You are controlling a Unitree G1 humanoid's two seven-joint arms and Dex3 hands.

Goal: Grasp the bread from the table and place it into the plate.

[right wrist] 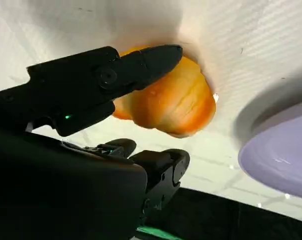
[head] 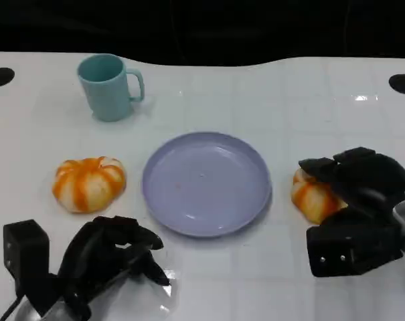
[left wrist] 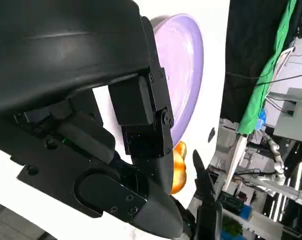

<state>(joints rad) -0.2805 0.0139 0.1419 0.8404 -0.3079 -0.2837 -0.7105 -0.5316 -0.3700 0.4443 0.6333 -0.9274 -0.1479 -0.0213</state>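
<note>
Head view: I see the lavender plate point(head: 206, 182) at frame centre on the white table point(head: 322, 107). One orange-and-white bread roll point(head: 89, 182) lies left of the plate, apart from it. A second bread roll point(head: 311, 198) lies right of the plate, near its rim. My right hand point(head: 353, 200) sits at the right edge with its fingers point(head: 322, 165) draped over this roll from above and the right. My left hand point(head: 112, 251) is at lower left, below the left roll and not touching it; its fingers are curled inward around nothing. A teal mug point(head: 109, 87) stands at upper left.

Left wrist view: the left hand's point(left wrist: 141, 150) black shell dominates; the plate point(left wrist: 185, 70) shows at upper centre, a roll point(left wrist: 178, 167) at lower centre beyond the fingers.

Right wrist view: one finger point(right wrist: 136, 67) lies across the roll point(right wrist: 175, 102); others point(right wrist: 163, 167) sit below it with a gap. The grip is not yet clamped. The plate point(right wrist: 280, 155) rim shows at lower right.
</note>
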